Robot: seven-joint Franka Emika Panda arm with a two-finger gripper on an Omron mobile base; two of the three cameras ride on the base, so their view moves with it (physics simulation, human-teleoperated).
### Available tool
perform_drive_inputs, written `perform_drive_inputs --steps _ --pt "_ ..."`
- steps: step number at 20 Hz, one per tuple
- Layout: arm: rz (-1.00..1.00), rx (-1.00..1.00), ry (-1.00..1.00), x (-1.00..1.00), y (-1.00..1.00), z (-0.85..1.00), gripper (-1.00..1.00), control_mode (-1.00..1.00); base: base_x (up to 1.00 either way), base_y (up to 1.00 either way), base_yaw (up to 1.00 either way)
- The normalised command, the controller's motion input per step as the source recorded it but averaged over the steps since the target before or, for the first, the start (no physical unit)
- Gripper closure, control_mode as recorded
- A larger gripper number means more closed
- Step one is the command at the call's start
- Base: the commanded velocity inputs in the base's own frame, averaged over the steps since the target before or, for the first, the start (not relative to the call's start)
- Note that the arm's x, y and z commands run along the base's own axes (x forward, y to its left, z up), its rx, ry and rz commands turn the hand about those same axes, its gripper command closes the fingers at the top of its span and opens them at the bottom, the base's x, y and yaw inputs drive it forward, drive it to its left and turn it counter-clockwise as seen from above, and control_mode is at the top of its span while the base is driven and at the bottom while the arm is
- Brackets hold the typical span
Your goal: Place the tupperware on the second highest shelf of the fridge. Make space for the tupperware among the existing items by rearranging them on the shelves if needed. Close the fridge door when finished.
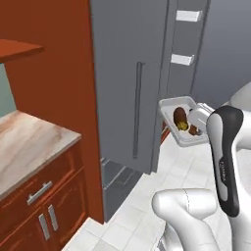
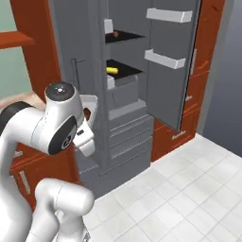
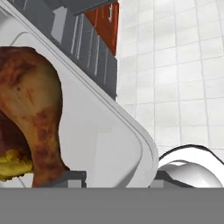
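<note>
My gripper (image 1: 195, 119) is shut on the rim of the tupperware (image 1: 177, 122), a white open container with a brown drumstick and some yellow food in it. It hangs tilted in the air in front of the fridge (image 1: 127, 83). In the hand view the tupperware (image 3: 105, 144) wall sits between my gripper's (image 3: 117, 178) dark tips. The fridge door (image 2: 172, 66) stands open, with pale bins on its inner face. On the black shelves, a small brown item (image 2: 116, 34) lies above a small yellow item (image 2: 112, 70). My arm hides most of the tupperware (image 2: 92, 105) in the right base view.
The fridge's left door with its bar handle (image 1: 137, 110) is closed. Grey drawers (image 2: 127, 134) sit below the shelves. A marble counter (image 1: 24, 142) on red-brown cabinets stands to the left. White tiled floor (image 2: 189, 189) spreads in front of the fridge.
</note>
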Motion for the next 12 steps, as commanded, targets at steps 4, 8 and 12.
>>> perform_drive_inputs --steps 4,8,12 --pt "0.0 0.0 0.0 0.0 0.0 0.0 1.0 1.0 0.15 -0.66 -0.44" --pt "0.0 0.0 0.0 0.0 0.0 0.0 1.0 1.0 0.27 -0.91 -0.18" --pt "0.0 0.0 0.0 0.0 0.0 0.0 1.0 1.0 0.36 -0.95 -0.02"
